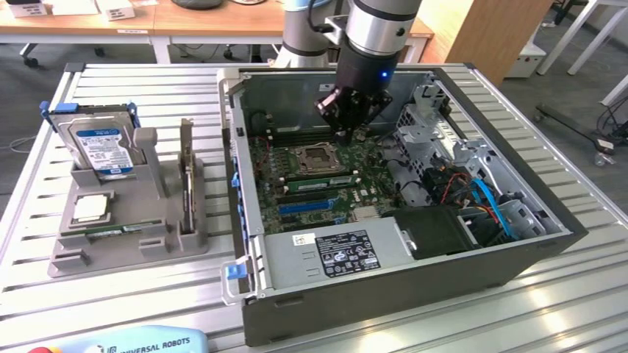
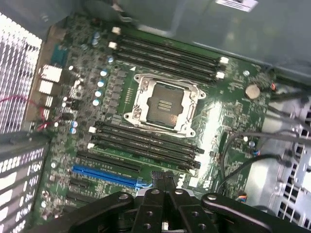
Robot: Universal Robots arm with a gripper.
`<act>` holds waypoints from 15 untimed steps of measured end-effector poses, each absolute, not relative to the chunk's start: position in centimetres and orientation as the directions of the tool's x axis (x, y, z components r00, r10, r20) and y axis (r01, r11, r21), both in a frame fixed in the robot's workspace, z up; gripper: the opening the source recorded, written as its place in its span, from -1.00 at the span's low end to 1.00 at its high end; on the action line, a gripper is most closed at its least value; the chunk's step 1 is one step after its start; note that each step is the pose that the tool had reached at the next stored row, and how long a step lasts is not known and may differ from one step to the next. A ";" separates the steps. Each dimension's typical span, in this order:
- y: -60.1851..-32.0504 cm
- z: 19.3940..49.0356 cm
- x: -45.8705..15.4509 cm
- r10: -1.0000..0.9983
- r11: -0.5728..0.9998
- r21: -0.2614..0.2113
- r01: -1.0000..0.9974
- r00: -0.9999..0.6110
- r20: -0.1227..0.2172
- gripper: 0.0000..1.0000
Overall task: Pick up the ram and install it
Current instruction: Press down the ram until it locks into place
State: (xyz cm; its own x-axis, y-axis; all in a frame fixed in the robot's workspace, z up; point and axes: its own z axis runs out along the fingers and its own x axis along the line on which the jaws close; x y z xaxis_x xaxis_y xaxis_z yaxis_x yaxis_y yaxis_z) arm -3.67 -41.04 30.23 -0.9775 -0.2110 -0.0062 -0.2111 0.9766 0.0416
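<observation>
A green ram stick (image 1: pixel 110 232) with a pale sticker lies flat in the grey holder (image 1: pixel 128 254) at the exterior view's left, outside the computer. Another thin green stick (image 1: pixel 319 180) (image 2: pixel 146 156) sits on edge in the memory slot closest to the blue slot (image 2: pixel 104 174). My gripper (image 1: pixel 355 134) (image 2: pixel 164 178) hangs inside the open case, above the motherboard (image 2: pixel 233 121) and on the near side of the CPU socket (image 1: pixel 316 157) (image 2: pixel 165 104). Its black fingers are shut together with nothing between them.
The holder also carries a blue-labelled hard drive (image 1: pixel 101 147), a dark upright card (image 1: pixel 187 169) and a square processor (image 1: pixel 90 208). Inside the case (image 1: pixel 393 294) are a drive cage (image 1: pixel 432 125), blue and red cables (image 1: pixel 486 198) and the power supply (image 1: pixel 339 254).
</observation>
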 end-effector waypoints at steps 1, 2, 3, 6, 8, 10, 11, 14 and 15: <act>-41.0 30.2 -3.7 -0.194 0.980 0.042 -0.194 -0.981 -0.006 -0.80; -41.0 30.2 -3.7 -0.176 0.984 0.042 -0.176 -0.984 -0.006 -0.80; -41.0 30.2 -3.7 -0.158 0.986 0.042 -0.159 -0.987 -0.006 -0.80; -41.0 30.2 -3.7 -0.107 0.993 0.042 -0.107 -0.994 -0.006 -0.80; -41.0 30.2 -3.7 -0.073 0.996 0.042 -0.073 -0.997 -0.006 -0.80; -41.0 30.2 -3.7 -0.042 0.998 0.042 -0.042 -0.999 -0.006 -0.80; -41.0 30.2 -3.7 -0.037 0.998 0.042 -0.037 -0.999 -0.006 -0.80; -41.0 30.2 -3.7 -0.032 0.999 0.042 -0.032 -0.999 -0.006 -0.80; -41.0 30.2 -3.7 -0.029 0.999 0.042 -0.029 -1.000 -0.006 -0.80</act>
State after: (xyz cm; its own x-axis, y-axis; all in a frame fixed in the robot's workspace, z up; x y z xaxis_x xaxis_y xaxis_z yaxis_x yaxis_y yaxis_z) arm -3.67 -41.04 30.23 -0.9996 -0.0285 -0.0061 -0.0288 0.9987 0.0416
